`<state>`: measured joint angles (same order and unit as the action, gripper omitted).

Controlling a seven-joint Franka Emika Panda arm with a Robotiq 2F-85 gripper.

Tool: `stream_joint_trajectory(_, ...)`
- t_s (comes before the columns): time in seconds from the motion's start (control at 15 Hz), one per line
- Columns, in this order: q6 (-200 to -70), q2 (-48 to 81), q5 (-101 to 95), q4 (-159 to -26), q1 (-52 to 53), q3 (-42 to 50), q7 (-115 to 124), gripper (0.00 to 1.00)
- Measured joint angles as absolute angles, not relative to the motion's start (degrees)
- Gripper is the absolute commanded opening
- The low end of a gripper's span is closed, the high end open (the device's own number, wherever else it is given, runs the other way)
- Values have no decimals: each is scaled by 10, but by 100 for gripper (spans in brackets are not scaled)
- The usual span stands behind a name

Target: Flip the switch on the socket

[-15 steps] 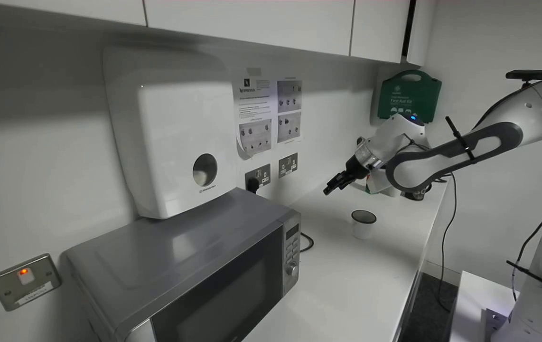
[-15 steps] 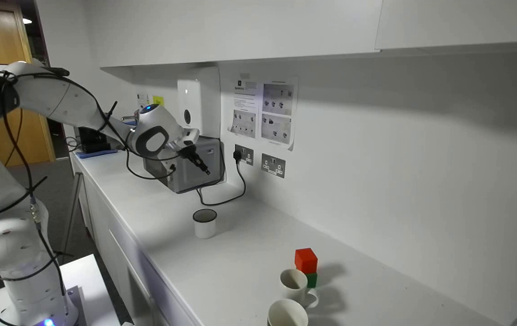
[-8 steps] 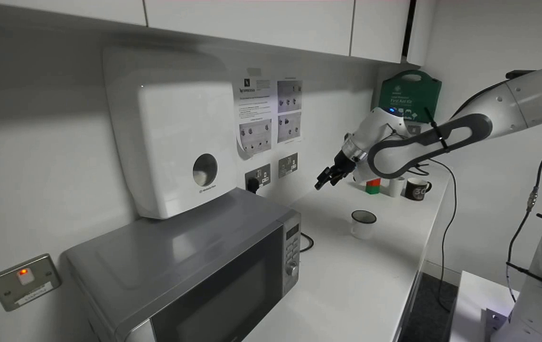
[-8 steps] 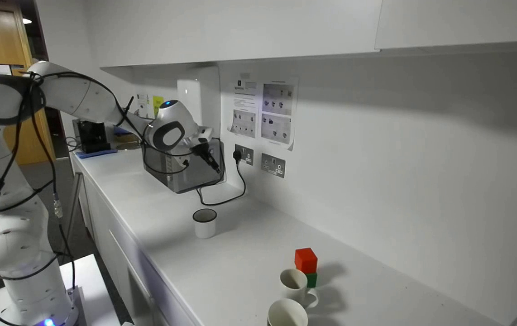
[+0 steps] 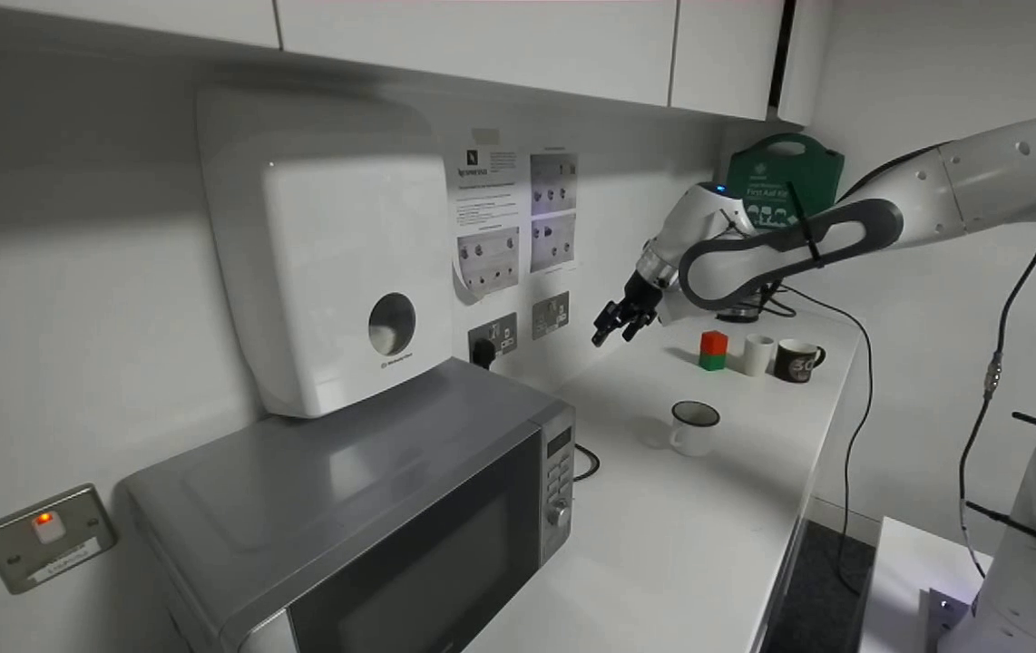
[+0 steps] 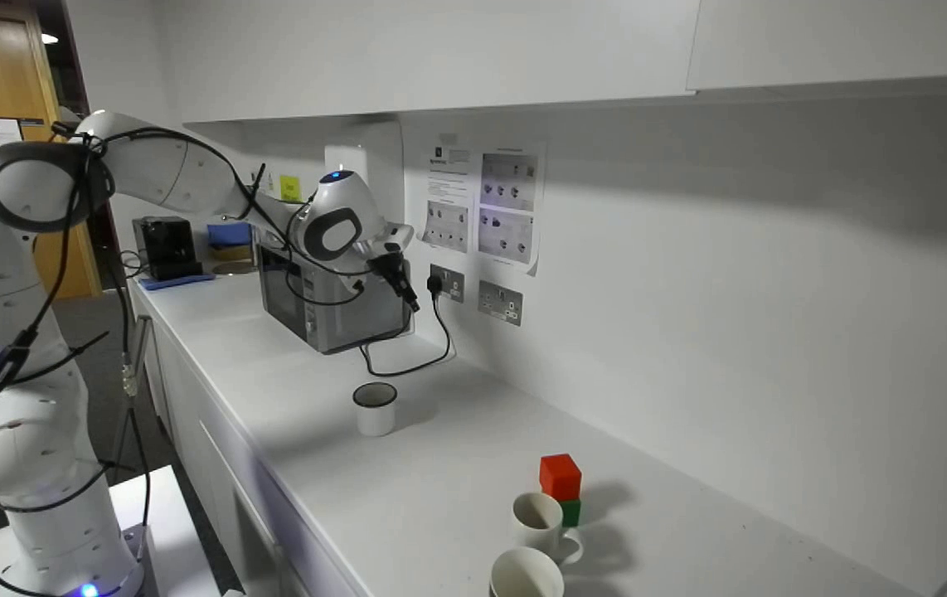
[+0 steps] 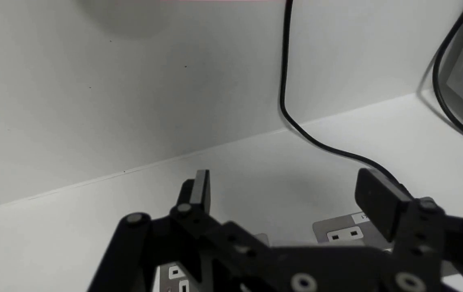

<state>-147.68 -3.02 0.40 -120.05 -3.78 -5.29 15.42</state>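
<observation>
Plainly, the gripper (image 7: 283, 188) hangs in midair, spread wide.

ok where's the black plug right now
In an exterior view, the plug sits in the left end of the left-hand wall socket, just right of the microwave and below the notice.

double sockets (image 6: 501, 303) in view: 2 | mugs (image 5: 693, 433): 3 | blocks (image 6: 560, 478): 2 | microwave (image 5: 364, 490): 1 | first-aid kit (image 5: 786, 177): 1
</observation>
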Motion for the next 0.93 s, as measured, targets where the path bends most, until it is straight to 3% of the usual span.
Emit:
stream_joint_trajectory(0.07, -1463, -26, 6, -1190, -37, -50, 154, 83)
stream_joint_trajectory(0.2, -1436, -19, 13, -1175, -32, -46, 152, 69)
stream_joint_trajectory(0.27, -1432, -18, 14, -1171, -30, -45, 152, 67)
stream_joint_trajectory(0.93, -1431, -15, 15, -1170, -28, -44, 152, 67)
